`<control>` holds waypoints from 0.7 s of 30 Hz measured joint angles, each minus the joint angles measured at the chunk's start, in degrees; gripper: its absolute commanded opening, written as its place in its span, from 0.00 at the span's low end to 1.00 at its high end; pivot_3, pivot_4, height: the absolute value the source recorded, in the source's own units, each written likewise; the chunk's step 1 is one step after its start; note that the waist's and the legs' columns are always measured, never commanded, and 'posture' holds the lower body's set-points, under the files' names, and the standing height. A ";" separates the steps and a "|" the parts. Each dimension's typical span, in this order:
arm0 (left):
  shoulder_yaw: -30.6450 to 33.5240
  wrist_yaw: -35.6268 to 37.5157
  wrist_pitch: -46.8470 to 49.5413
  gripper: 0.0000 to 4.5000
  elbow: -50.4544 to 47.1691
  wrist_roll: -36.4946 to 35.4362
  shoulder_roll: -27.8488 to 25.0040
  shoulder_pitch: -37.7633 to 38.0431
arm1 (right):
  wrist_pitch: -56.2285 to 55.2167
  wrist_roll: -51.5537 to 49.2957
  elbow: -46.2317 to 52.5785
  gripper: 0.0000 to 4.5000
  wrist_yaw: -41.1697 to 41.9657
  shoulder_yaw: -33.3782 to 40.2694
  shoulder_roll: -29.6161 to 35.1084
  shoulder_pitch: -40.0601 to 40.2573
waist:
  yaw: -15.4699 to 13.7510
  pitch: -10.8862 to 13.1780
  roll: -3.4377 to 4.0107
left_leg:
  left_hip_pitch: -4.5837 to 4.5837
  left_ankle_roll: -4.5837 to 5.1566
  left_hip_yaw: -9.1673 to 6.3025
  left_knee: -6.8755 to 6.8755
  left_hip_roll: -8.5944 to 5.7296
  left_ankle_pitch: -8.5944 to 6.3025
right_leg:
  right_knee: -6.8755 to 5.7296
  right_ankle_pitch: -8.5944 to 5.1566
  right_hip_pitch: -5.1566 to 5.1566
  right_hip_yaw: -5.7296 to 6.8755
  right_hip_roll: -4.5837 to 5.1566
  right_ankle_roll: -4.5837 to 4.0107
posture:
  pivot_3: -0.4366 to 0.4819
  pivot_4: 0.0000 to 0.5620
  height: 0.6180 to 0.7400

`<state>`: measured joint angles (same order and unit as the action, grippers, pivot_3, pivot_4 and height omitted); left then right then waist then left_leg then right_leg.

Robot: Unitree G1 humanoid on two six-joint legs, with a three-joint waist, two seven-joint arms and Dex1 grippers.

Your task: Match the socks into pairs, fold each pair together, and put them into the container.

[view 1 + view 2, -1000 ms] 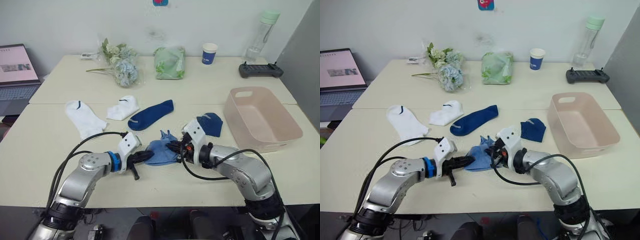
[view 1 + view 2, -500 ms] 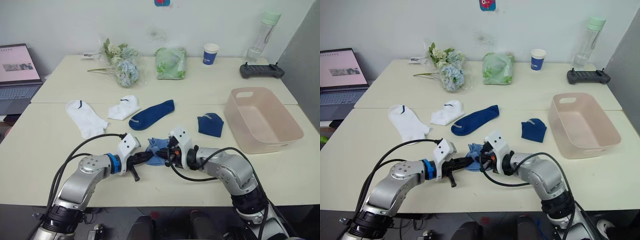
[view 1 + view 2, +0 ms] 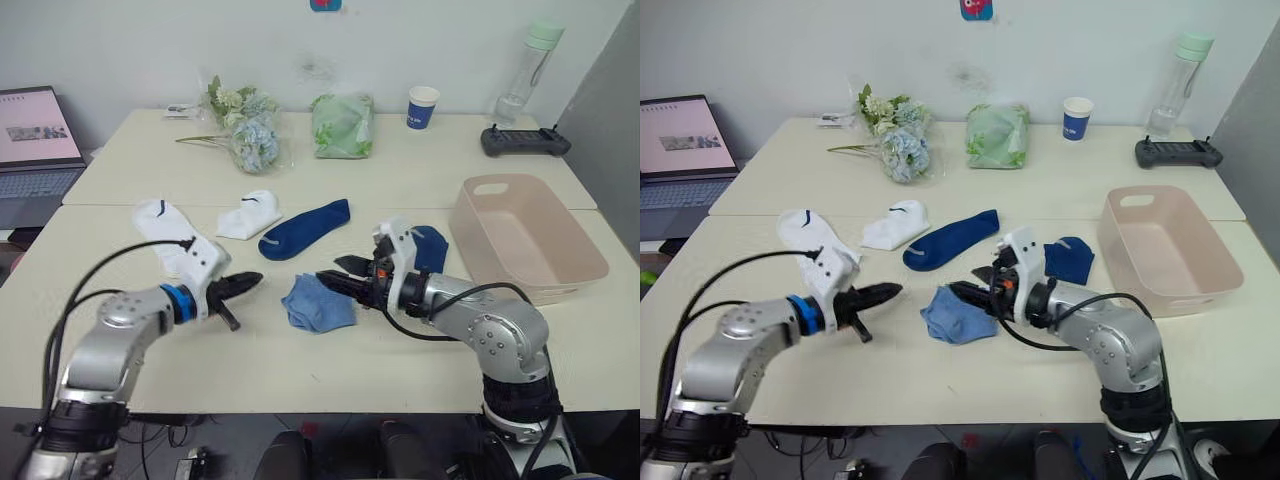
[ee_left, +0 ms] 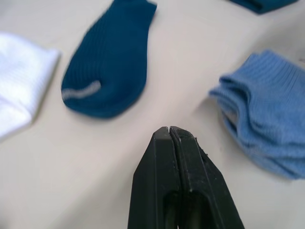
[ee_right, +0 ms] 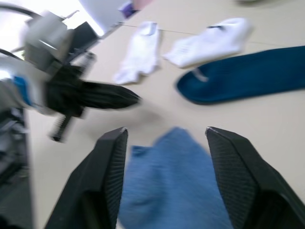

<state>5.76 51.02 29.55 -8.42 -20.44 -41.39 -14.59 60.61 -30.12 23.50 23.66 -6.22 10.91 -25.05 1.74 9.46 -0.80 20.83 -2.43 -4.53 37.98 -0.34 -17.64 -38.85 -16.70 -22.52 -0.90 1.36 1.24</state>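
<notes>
I see the folded light blue pair (image 3: 318, 303) lying free on the surface (image 3: 300, 370), between my two grippers and touching neither. Left gripper (image 3: 250, 281) has its fingers pressed together, empty, tips aimed at the pair. Right gripper (image 3: 334, 279) has fingers spread wide, empty, hovering just over the pair's far edge. One navy sock (image 3: 304, 228) lies flat beyond both grippers; the other navy sock (image 3: 429, 246) sits just behind the right gripper's wrist. Two white socks (image 3: 247, 214) lie beyond the left gripper. The container (image 3: 524, 235) stands well apart from the right gripper, on its outer side.
</notes>
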 measured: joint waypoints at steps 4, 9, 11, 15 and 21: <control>-3.07 3.71 0.37 0.00 -4.06 -1.92 -0.12 -2.45 | -5.80 4.43 -3.32 0.11 0.78 -5.99 1.62 1.24 | 0.19 0.00 0.00 | 0.03 0.00 0.04 -0.03 0.06 0.00 | 0.01 -0.01 -0.09 -0.06 -0.03 0.01 | 0.48 0.27 1.00; -7.99 4.87 0.13 0.00 -6.67 -1.45 0.40 -3.75 | -11.98 9.83 -7.99 0.01 1.40 -12.16 1.70 1.30 | 0.40 0.00 0.00 | 0.04 0.00 0.03 -0.01 0.09 0.00 | -0.04 -0.01 -0.12 -0.06 -0.06 0.01 | 0.48 0.27 1.00; -11.53 5.91 -2.66 0.00 -6.20 1.10 0.57 -3.68 | -14.17 12.62 -12.37 0.01 0.66 -13.75 0.55 1.07 | 0.31 0.00 0.00 | 0.03 0.00 0.06 -0.01 0.05 0.00 | -0.07 0.00 -0.11 -0.08 -0.06 0.00 | 0.48 0.27 1.00; -17.00 7.12 -6.32 0.00 -3.22 5.16 1.15 -2.88 | -16.79 15.71 -16.33 0.01 0.05 -15.31 -0.39 0.07 | 0.29 0.00 0.00 | 0.01 0.00 0.07 0.00 0.06 0.00 | -0.09 0.00 -0.12 -0.09 -0.08 -0.01 | 0.48 0.27 1.00; -19.59 6.24 -11.34 0.00 2.11 9.64 1.38 -1.28 | -19.15 18.28 -18.49 0.01 0.00 -15.44 -1.07 -0.47 | 0.11 -0.01 -0.01 | -0.03 0.00 0.02 0.00 0.08 0.00 | -0.09 0.00 -0.06 -0.06 -0.07 -0.01 | 0.48 0.27 1.00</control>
<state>-13.84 57.26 18.21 -6.31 -10.79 -40.01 -15.87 41.45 -11.84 5.01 23.66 -21.66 9.84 -25.53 1.85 9.45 -0.81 20.80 -2.43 -4.51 37.98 -0.27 -17.64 -38.94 -16.69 -22.58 -0.95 1.29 1.23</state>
